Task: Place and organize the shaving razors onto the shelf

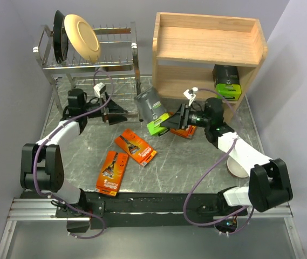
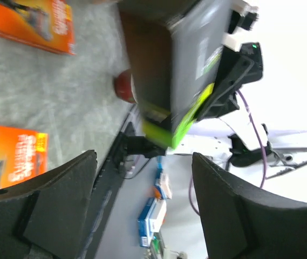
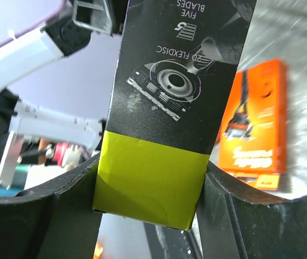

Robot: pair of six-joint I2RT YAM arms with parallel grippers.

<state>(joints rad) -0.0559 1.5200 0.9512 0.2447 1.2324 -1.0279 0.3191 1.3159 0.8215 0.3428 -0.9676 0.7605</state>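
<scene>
my right pincer [image 1: 164,123] is clamped on the lime end of the black razor pack [image 1: 149,105] mid-carry, so next I'd swing it into the shelf [image 1: 207,54]

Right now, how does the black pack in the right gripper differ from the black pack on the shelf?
Held pack is clamped at its green end by the right gripper, tilted over the table; shelved pack sits free in the shelf, lower tier. Both black with lime-green ends.

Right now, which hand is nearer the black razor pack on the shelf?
Right. The right hand, holding another black pack, is left of the shelved pack, toward the arms; the left hand sits farther left, by the dish rack.
</scene>
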